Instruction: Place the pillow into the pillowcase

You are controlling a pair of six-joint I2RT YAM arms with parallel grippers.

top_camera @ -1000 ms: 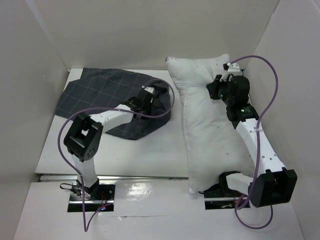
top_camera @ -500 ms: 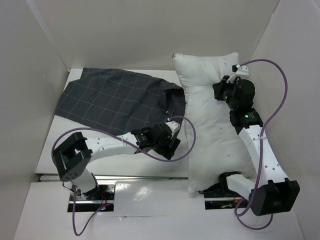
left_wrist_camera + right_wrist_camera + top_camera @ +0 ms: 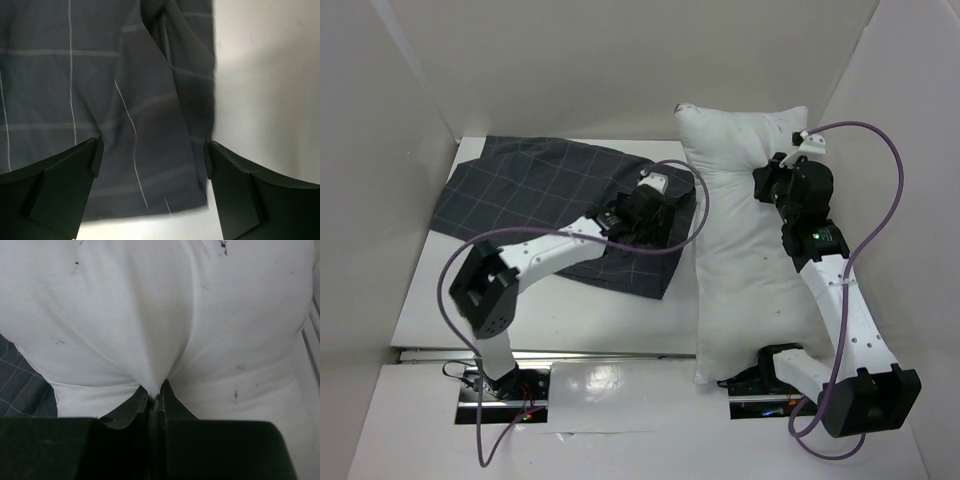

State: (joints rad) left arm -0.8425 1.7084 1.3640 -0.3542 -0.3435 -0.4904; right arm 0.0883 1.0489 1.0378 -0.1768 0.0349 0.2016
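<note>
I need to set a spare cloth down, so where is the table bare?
Bare table lies along the near edge, bordered by the pillowcase, the pillow and the front rail, running left to the side wall. Crowded: the pillowcase-pillow seam, around the open left gripper, and the right side, where the right gripper pinches the pillow.

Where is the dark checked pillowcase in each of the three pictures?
Top external: the pillowcase lies spread out, left of the middle.
Left wrist: the pillowcase fills the left and middle.
Right wrist: only a bit of the pillowcase peeks in at the lower left edge.
Landmark: its pale grid lines show in all three; the white pillow sits beside it in two.
</note>
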